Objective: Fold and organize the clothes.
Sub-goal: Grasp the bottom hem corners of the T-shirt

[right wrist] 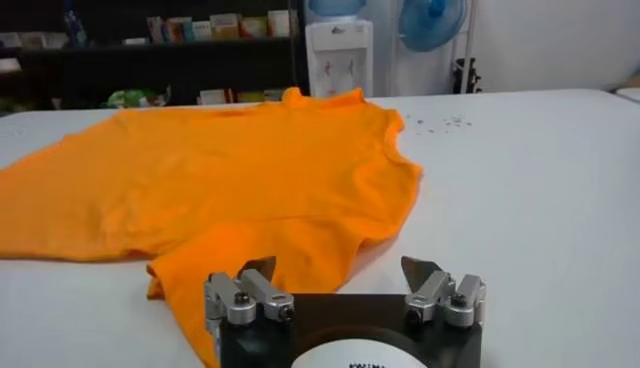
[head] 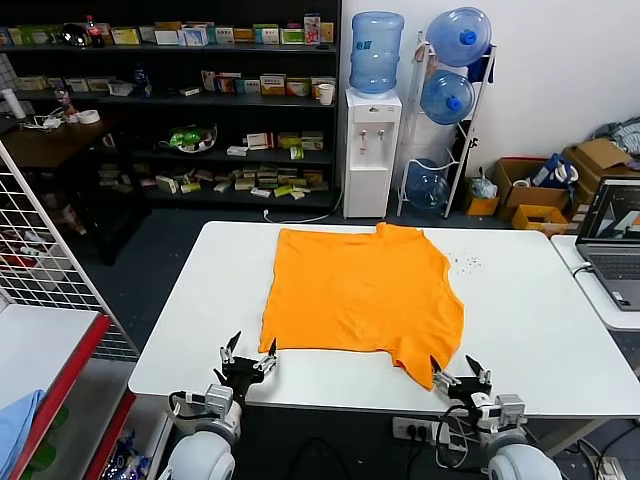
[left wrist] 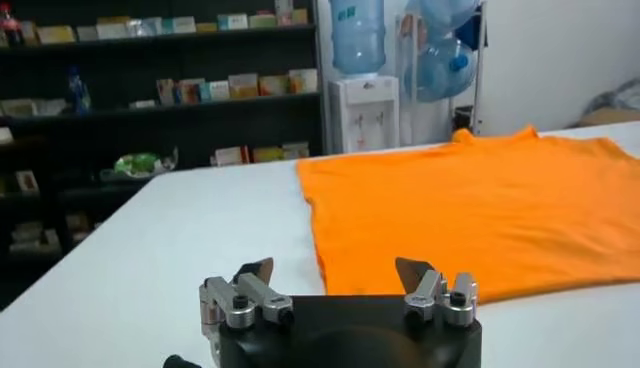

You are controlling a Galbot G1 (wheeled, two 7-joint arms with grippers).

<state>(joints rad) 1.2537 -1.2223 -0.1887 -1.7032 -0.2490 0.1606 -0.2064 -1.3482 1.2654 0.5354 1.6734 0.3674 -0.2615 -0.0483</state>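
T-shirt (head: 362, 295) lies flat mid-counter, just beyond both released claws at the near edge. Left claw (head: 248, 359) sits off its near-left corner; right claw (head: 459, 373) nearly touches the drooping near-right sleeve and is closer. The shirt's long axis runs left-to-right on the white counter (head: 520, 310); shelves (head: 180, 100) stand behind.

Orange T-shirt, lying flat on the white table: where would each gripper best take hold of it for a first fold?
Probably the near-left hem corner and the near-right sleeve. The T-shirt lies flat, collar toward the right. Its near-left corner sits just beyond the open left gripper, so come in low from the near table edge. The near-right sleeve flap points toward the open right gripper, a loose edge that is easy to pinch.
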